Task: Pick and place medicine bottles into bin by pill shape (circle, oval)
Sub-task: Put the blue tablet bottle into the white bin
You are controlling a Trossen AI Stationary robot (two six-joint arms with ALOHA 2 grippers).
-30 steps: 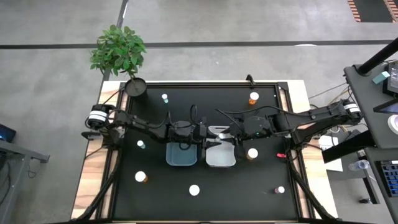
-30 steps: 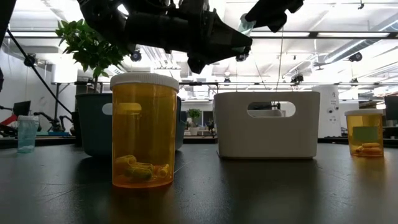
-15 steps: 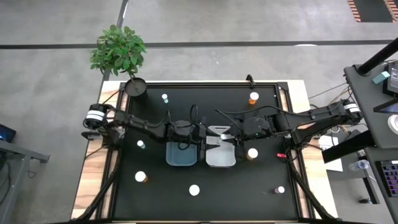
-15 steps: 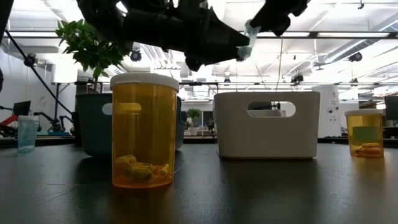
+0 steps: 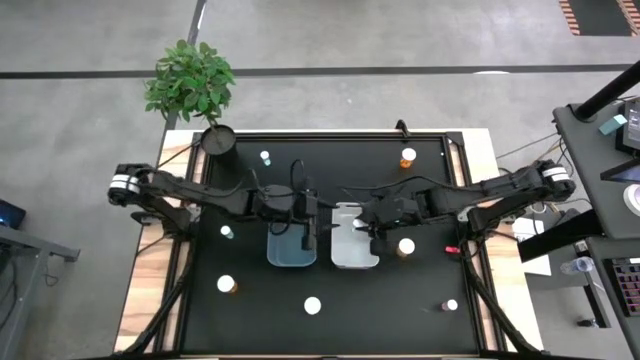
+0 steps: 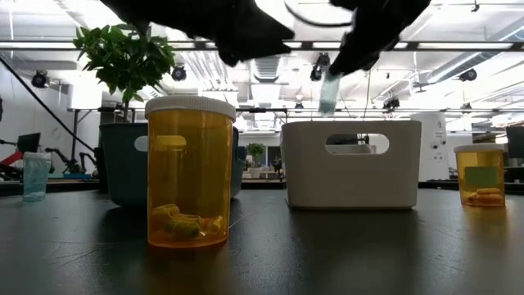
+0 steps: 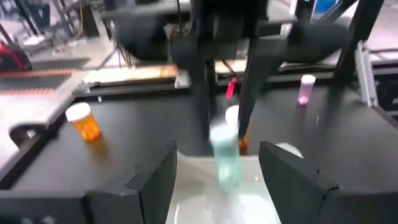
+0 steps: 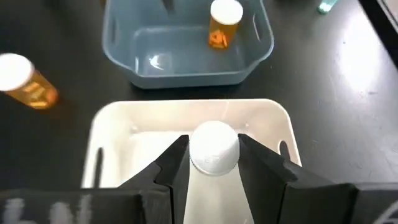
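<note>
Right gripper (image 8: 212,163): closing its fingers on a small teal bottle with a white cap (image 8: 213,147), holding it upright in the air directly over the white bin (image 8: 118,134); in the low view the teal bottle (image 6: 329,88) is hanging above the bin's rim.

Left gripper (image 7: 216,171): standing with fingers spread wide and holding nothing, above the blue bin (image 5: 292,250), facing the teal bottle across the gap.

Blue bin: sitting just beside the white bin, mid-table, carrying one orange bottle (image 8: 222,23).

Loose bottles on the black table (image 5: 350,300): an orange one (image 5: 406,246) near the white bin; another orange one (image 5: 407,157) at the far side; a large orange one (image 6: 189,170) close to the low camera; a pink one (image 7: 306,89) well apart.

Risks, as judged: the bottle is hanging high, so a release from here could let it bounce or tip over the bin's wall; with both arms crowding the bins, a careless retreat could make them collide.
</note>
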